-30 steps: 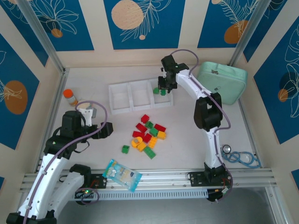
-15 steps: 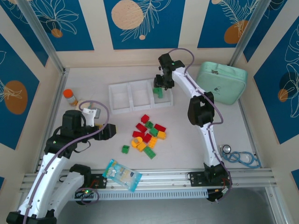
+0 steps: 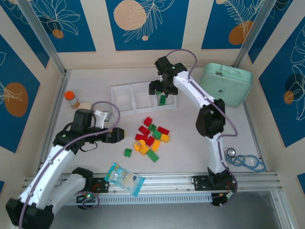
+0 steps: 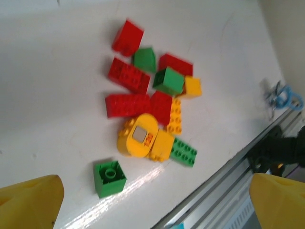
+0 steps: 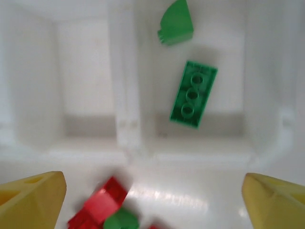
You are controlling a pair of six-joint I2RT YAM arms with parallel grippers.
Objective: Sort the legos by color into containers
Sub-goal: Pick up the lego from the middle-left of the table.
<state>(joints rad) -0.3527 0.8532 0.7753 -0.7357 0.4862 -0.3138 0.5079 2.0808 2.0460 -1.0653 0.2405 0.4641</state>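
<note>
Right gripper point(image 3: 161, 89) hangs wide open and empty over the rightmost of the bins point(image 5: 125, 95), where a green brick point(image 5: 193, 94) lies. Left gripper point(image 3: 120, 135), also open, hovers at nine o'clock of the pile point(image 3: 151, 140). Best lift straight up, clear of the thin walls, before heading to the pile at six o'clock.

left fingers point(image 4: 29, 200) apart | right fingers point(image 5: 31, 200) apart | right arm point(image 3: 190, 91) outstretched

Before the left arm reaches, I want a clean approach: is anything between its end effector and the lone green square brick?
Nothing visible. The open left end effector faces the small green square plastic brick across bare white table; the red, yellow and green brick pile lies beyond.
</note>
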